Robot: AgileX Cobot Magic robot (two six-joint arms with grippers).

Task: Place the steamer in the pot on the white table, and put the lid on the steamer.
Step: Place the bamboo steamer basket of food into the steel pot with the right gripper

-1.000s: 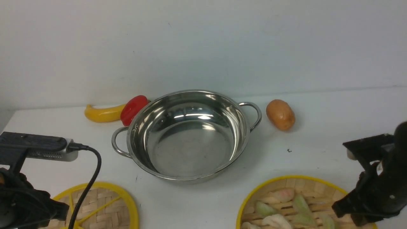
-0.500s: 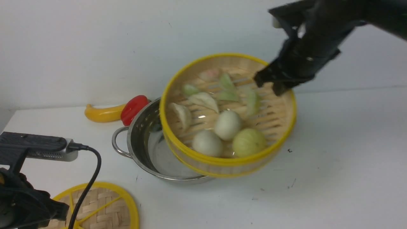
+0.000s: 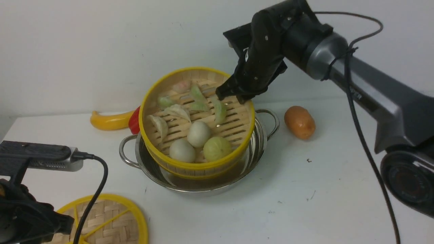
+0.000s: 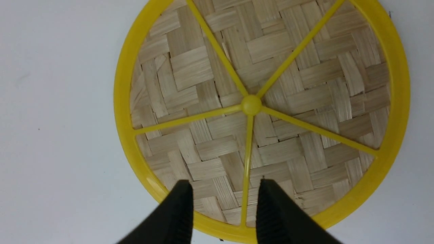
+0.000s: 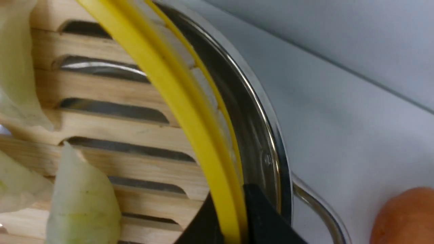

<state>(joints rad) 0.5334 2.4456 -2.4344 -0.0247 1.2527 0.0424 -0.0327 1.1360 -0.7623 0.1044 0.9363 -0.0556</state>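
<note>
The steamer, holding dumplings and round buns, hangs tilted with its lower part inside the steel pot on the white table. My right gripper is shut on the steamer's far right rim. In the right wrist view the gripper pinches the yellow rim, with the steamer's slats on one side and the pot's rim on the other. The lid lies flat at the front left. My left gripper is open just above the lid, near its edge.
A banana and a red pepper lie behind the pot on its left. A potato lies to the right of the pot's handle, and it also shows in the right wrist view. A wall stands close behind.
My right gripper has carried the steamer from the front right, up and leftward, then down into the pot. The left arm and the lid have not moved.
</note>
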